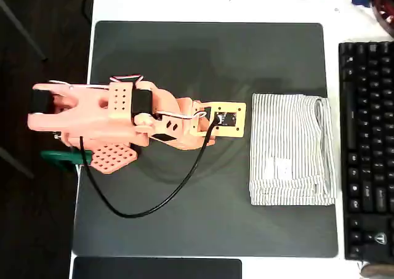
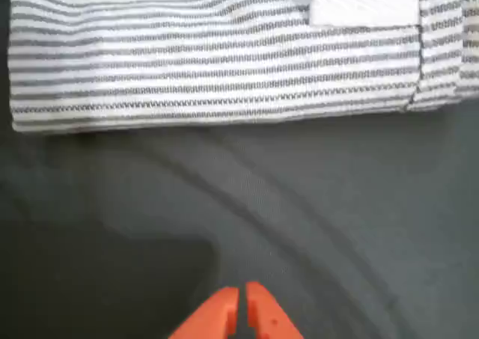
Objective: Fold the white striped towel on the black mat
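The white striped towel lies folded into a compact rectangle on the right part of the black mat, a small white tag showing on its top layer. In the wrist view the towel spans the top, tag at upper right, over the mat. My orange arm reaches from the left; its head ends just left of the towel, apart from it. The gripper shows at the bottom of the wrist view, fingertips pressed together, holding nothing, above bare mat.
A black keyboard runs along the mat's right edge, close to the towel. A smaller black slab lies below the mat's front edge. A black cable loops from the arm over the mat. White table behind.
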Tool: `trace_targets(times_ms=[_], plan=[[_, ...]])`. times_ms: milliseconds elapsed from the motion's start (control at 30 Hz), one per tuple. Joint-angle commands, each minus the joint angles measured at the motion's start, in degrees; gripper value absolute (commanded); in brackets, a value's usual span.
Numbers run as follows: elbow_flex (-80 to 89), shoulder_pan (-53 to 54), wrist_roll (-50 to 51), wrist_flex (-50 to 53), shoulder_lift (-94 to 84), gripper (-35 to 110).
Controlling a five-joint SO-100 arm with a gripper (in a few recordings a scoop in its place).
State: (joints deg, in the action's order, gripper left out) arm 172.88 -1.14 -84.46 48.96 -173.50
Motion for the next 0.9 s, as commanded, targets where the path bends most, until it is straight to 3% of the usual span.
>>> trace_targets(times_ms=[0, 300, 867], plan=[[1.14, -0.70, 0.35, -0.26, -3.16, 0], [5.45, 0.35, -0.09, 3.78, -7.82, 0], [5.54, -1.05, -1.23, 25.14, -17.40, 0]])
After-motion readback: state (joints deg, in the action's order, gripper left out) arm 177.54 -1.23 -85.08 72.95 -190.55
